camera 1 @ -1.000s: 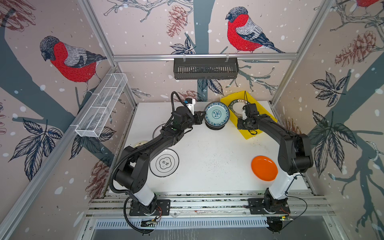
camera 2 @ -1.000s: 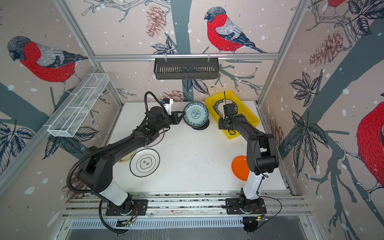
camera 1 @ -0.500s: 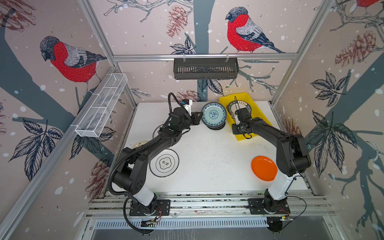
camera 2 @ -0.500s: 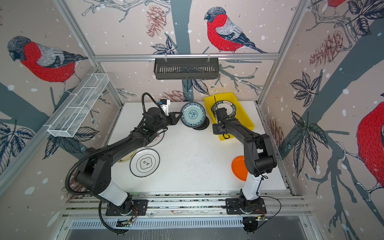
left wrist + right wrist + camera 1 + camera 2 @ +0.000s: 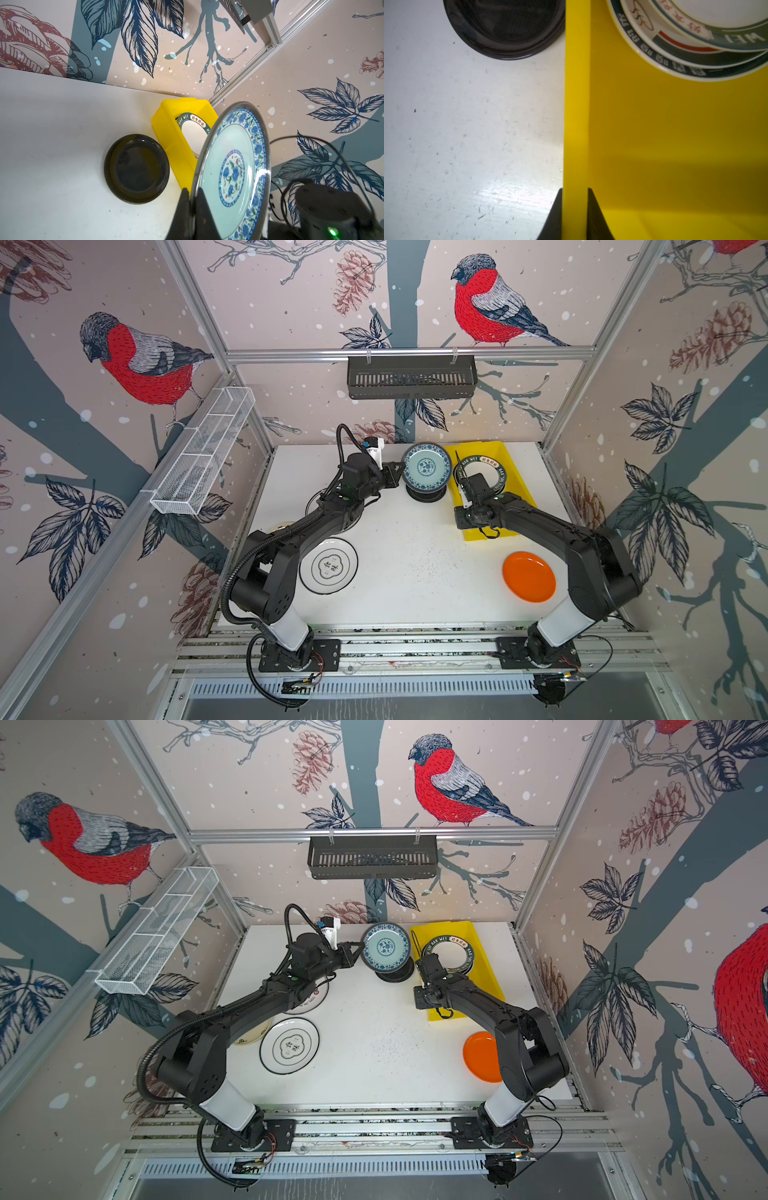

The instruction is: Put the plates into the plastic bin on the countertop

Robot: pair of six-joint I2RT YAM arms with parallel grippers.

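Tabletop (image 5: 407,572): flat, white, faintly speckled and scuffed, with some sheen. I judged plates would slide on it rather than grip.

Plastic bin (image 5: 517,485): bright yellow shallow rectangle with thin smooth walls and a flat rim, at the far right of the tabletop. It was probably light and a bit flexy, so it would skate if a plate knocked it. The right gripper (image 5: 575,193) had its fingers either side of the wall facing the black plate (image 5: 136,168), apparently pinched on it and pinning the bin.

Plates were round, rigid and glossy with shallow wells and raised rims. Whether ceramic or melamine, I couldn't tell, so I treated them as chippable. The rim was the only real hold: slick and thin, so an edge pinch could let the plate pivot.

- Stack of lettered-rim plates (image 5: 685,56): at least three, nested in the bin's far half. The near half was bare.
- White plate with a black ring (image 5: 328,566): flat on the tabletop, near left.
- Orange plate (image 5: 528,576): plain, near right.
- Teal-patterned plate (image 5: 427,466): in the air, tilted towards its edge, above the black plate and just beside the bin wall, not yet inside. The left gripper (image 5: 192,193) had its fingers clamped on the plate's rim.
- Cream plate (image 5: 280,526): mostly hidden behind the left arm.

Judgement: lower it flat and gently, since a drop onto the stack risked chipping.
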